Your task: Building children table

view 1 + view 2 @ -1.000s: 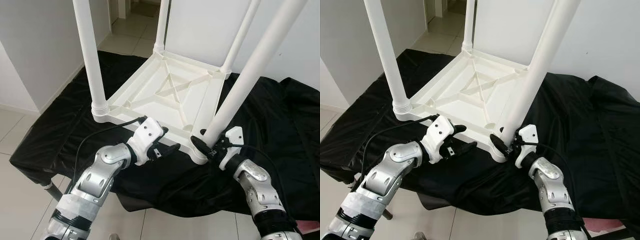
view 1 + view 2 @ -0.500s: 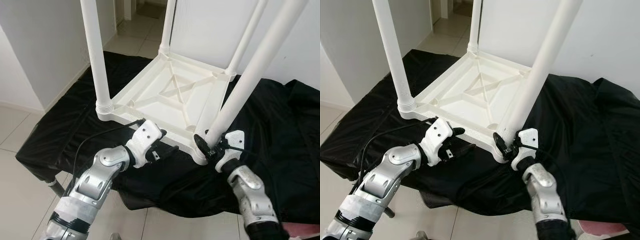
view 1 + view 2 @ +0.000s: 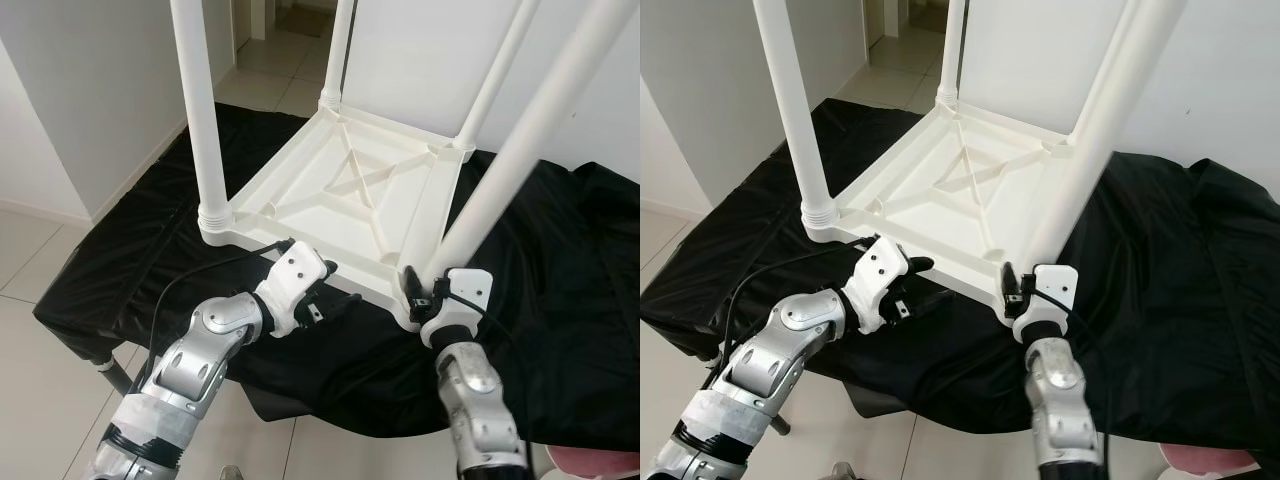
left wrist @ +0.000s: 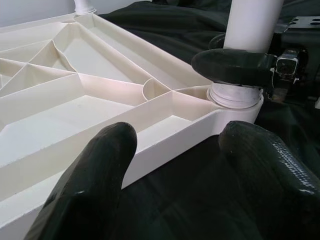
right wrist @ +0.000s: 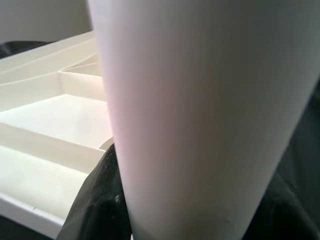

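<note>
Here, a white plastic children's table (image 3: 350, 200) lies upside down on a surface draped in black cloth (image 3: 560, 270), its ribbed underside facing up with an X-shaped brace in the middle. 4 white legs rise from its corners: the near left leg (image 3: 205, 120), the far left leg (image 3: 337, 50), the far right leg (image 3: 495, 75) and the near right leg (image 3: 520, 165), which leans away from the robot's left.

The right claw (image 3: 415, 293) sits at the base of the near right leg, right where it meets the corner socket. In the left wrist view, 1 black finger (image 4: 235, 67) of that claw wraps across the leg just above its threaded collar, and in the right wrist view the leg (image 5: 200, 115) stands close against the camera with a black finger (image 5: 97, 200) hugging its side. The claw is pinching that leg.

The left claw (image 3: 335, 303) rests at the near edge of the table, between the 2 near corners. In its wrist view the 2 black fingers (image 4: 95, 170) stand apart, 1 in front of the white rim and 1 over the black cloth beside it, gripping nothing.

Beyond the cloth lie a tiled floor (image 3: 30, 270) and white walls (image 3: 90, 90).
</note>
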You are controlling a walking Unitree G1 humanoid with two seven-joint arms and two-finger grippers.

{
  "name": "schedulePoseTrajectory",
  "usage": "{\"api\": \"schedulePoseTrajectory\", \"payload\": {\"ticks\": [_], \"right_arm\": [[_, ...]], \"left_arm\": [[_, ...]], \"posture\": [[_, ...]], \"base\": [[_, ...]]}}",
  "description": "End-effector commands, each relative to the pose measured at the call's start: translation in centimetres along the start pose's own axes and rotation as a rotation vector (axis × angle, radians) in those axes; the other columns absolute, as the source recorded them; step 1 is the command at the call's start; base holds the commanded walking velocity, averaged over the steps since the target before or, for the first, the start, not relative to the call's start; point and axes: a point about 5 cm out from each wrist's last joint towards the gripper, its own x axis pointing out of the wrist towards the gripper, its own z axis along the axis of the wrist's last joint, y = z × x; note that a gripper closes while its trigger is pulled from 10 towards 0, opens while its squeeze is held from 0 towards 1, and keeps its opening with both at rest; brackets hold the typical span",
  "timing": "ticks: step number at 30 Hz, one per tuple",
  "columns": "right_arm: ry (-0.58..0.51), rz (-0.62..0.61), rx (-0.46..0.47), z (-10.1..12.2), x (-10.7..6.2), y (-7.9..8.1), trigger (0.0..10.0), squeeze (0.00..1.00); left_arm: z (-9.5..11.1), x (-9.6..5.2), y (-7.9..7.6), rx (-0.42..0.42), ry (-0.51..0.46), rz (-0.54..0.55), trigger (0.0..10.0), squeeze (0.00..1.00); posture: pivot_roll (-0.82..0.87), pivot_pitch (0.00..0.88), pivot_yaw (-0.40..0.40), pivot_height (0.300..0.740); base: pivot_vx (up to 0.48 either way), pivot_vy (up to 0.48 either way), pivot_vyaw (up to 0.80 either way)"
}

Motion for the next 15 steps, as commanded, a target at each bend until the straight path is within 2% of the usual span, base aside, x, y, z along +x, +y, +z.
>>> {"api": "schedulePoseTrajectory", "payload": {"ticks": [1, 9, 10, 15], "right_arm": [[0.068, -0.083, -0.020, -1.2, -0.7, -0.9, 10.0, 0.00], [0.048, -0.061, -0.013, -0.7, -0.2, -0.5, 10.0, 0.00], [0.039, -0.054, -0.011, -0.5, -0.1, -0.3, 10.0, 0.98], [0.014, -0.033, -0.007, -0.1, 0.0, 0.1, 10.0, 1.00]], "left_arm": [[-0.2, 0.1, -0.4, -0.008, 0.010, -0.047, 10.0, 0.00], [-0.1, 0.1, -0.1, -0.002, 0.009, -0.042, 10.0, 0.00], [-0.1, 0.1, -0.1, -0.002, 0.010, -0.042, 10.0, 0.00], [-0.1, 0.1, -0.1, -0.001, 0.010, -0.040, 10.0, 0.00]], "posture": [[0.00, 0.001, -0.075, 0.740], [0.01, 0.000, -0.076, 0.740], [0.01, 0.000, -0.076, 0.740], [0.01, 0.000, -0.077, 0.740]], "base": [[0.000, 0.000, 0.00], [0.000, 0.000, 0.00], [0.000, 0.000, 0.00], [0.000, 0.000, 0.00]]}}
